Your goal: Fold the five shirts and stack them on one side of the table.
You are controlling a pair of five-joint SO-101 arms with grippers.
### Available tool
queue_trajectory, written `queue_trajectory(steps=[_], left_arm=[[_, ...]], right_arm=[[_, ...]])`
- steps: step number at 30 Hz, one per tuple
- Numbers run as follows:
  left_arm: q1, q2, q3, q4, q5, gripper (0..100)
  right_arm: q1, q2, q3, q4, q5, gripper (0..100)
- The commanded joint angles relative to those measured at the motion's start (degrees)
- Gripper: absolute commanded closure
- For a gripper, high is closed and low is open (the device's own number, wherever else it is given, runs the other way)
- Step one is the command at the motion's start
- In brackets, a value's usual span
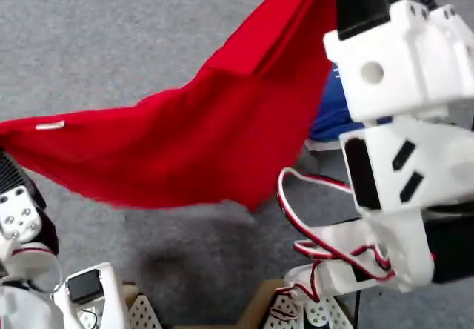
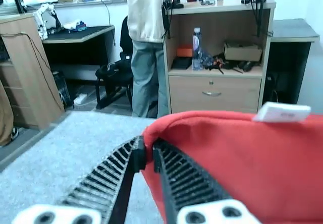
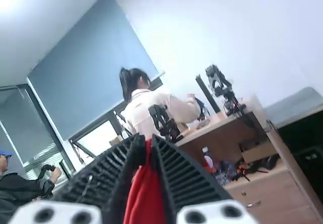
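A red shirt (image 1: 215,133) hangs stretched in the air above the grey table (image 1: 111,55), held at two ends. My left gripper (image 2: 148,152) is shut on the red shirt (image 2: 237,163) at a corner, and a white label (image 2: 281,112) sticks up some way along the edge; that label (image 1: 49,126) sits at the shirt's left end in the high view. My right gripper (image 3: 148,148) is raised high, shut on a bunch of the red shirt (image 3: 145,196). A blue garment (image 1: 333,114) lies on the table at the right, partly hidden by the right arm (image 1: 404,84).
The grey felt table surface (image 2: 60,153) stretches under the shirt. Both arms' bases and red-white cables (image 1: 318,247) crowd the near edge. Beyond the table stand a wooden cabinet with drawers (image 2: 217,90) and a desk (image 2: 75,37).
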Motion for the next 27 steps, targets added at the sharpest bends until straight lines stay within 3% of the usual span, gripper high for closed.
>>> queue_trajectory(steps=[1,17,27], left_arm=[[-0.4,-1.0,2.9,-3.0,0.3,97],[-0.6,-1.3,0.6,-4.3,0.3,97],[-0.5,-6.1,-9.4,5.5,0.5,97]], right_arm=[[-0.7,-0.2,2.7,-3.2,0.4,98.4],[-0.7,-0.3,-2.3,-3.3,0.7,98.4],[-0.7,-8.9,1.9,-0.4,7.2,98.4]])
